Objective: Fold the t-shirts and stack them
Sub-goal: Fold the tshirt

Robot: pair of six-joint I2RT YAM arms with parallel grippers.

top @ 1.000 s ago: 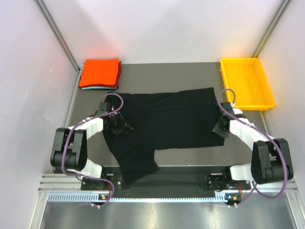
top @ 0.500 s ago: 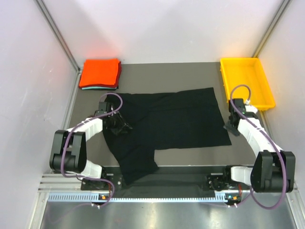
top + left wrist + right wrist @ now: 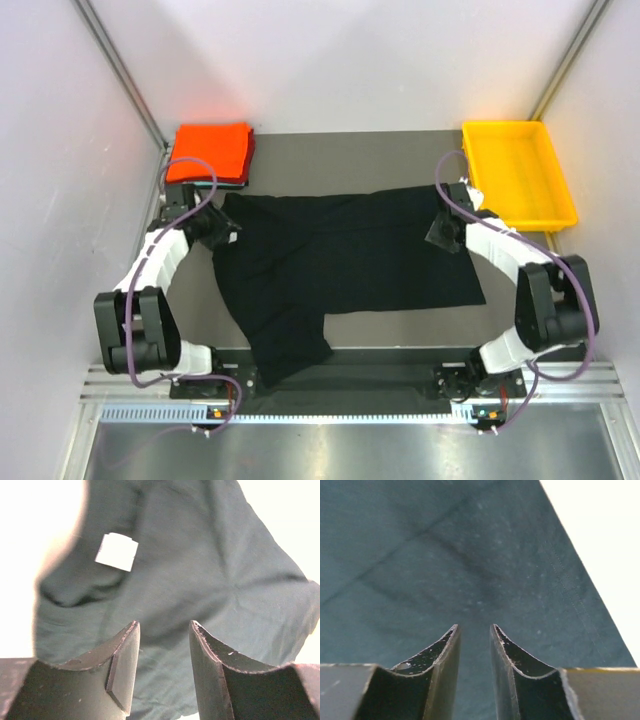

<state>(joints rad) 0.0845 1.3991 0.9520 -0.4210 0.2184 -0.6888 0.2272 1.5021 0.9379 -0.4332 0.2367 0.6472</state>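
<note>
A black t-shirt (image 3: 340, 262) lies spread over the middle of the table, one sleeve reaching toward the near edge. My left gripper (image 3: 216, 230) hovers at its far-left end by the collar, jaws open with nothing between them. The left wrist view shows the white neck label (image 3: 116, 551) on the cloth (image 3: 215, 570) just ahead of that gripper (image 3: 164, 625). My right gripper (image 3: 441, 233) is over the shirt's far-right corner. In the right wrist view its jaws (image 3: 474, 627) stand narrowly open above flat cloth (image 3: 445, 555), gripping nothing. A folded orange-red t-shirt (image 3: 208, 151) rests on a teal one (image 3: 204, 184) at the back left.
A yellow plastic tray (image 3: 470, 150) sits at the back right, just beyond the right arm. Metal frame posts and pale walls close in the table on both sides. The arm bases and a rail run along the near edge.
The left gripper moved back and left from the shirt's left side to the collar and opened wider. The right gripper swung from the shirt's right edge to its far-right corner.
</note>
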